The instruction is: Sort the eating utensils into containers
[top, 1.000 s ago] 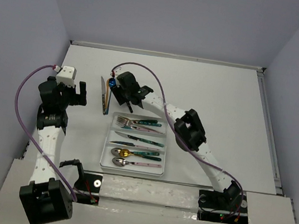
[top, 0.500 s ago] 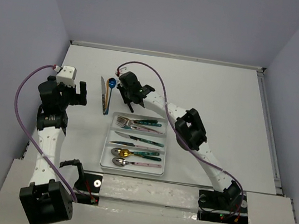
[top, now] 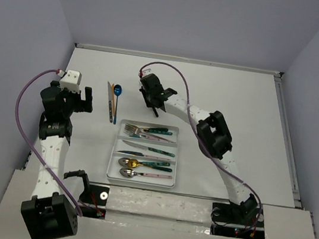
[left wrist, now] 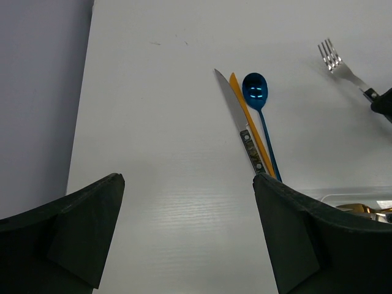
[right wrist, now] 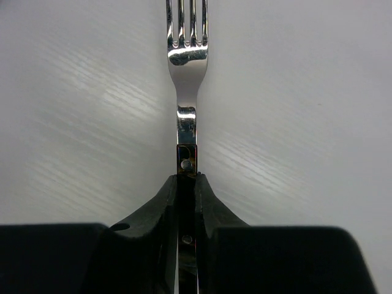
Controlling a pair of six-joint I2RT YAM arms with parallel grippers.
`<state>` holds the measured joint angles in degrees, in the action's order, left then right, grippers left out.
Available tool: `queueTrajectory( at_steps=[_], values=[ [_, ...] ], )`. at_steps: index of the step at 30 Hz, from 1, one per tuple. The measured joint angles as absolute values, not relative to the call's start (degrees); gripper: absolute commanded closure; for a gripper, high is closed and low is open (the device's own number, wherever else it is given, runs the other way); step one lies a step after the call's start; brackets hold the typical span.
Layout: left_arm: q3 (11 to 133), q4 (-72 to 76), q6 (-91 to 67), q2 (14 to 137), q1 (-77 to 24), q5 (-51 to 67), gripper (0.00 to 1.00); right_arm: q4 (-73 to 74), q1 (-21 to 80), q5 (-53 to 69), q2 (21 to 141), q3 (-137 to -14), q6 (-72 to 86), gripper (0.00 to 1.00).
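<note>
Silver fork (right wrist: 187, 61) is clamped by its handle in the right gripper (right wrist: 187, 184), a grip only the wrist view shows; that arm stretches past the far edge of the tray (top: 116, 152). The left gripper (left wrist: 187, 184) hovers empty with jaws wide apart, its camera facing a knife (left wrist: 236, 116) and blue spoon (left wrist: 255, 92) lying together on the table (left wrist: 153, 122).

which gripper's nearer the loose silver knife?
Left. Left gripper hangs open just left of the knife; right gripper is farther off on its right, jaws shut on a fork.
</note>
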<state>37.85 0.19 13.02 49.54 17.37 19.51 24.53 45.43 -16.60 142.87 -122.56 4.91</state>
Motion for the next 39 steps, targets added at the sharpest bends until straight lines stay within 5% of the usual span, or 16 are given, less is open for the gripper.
queueTrajectory(
  at_steps=[15,29,34,38,39],
  values=[
    [37.8,-0.3,13.3,52.5,17.4,21.5,0.01,-4.6,49.3,-13.3,99.6,-82.9,-25.6,1.0],
    [37.8,-0.8,13.5,53.3,17.4,22.1,0.01,-1.6,56.8,-6.2,102.1,-65.2,-35.7,1.0],
    [37.8,-0.8,13.5,53.3,17.4,22.3,0.02,-1.8,57.1,-6.1,101.9,-64.4,-36.3,0.91],
    [37.8,-0.9,13.7,53.8,17.4,22.3,0.03,-1.8,57.8,-8.1,102.5,-64.4,-36.7,0.6],
    [37.8,-0.9,13.7,54.0,17.4,22.3,0.03,-1.8,57.8,-8.2,102.5,-64.4,-36.7,0.6]
  ],
)
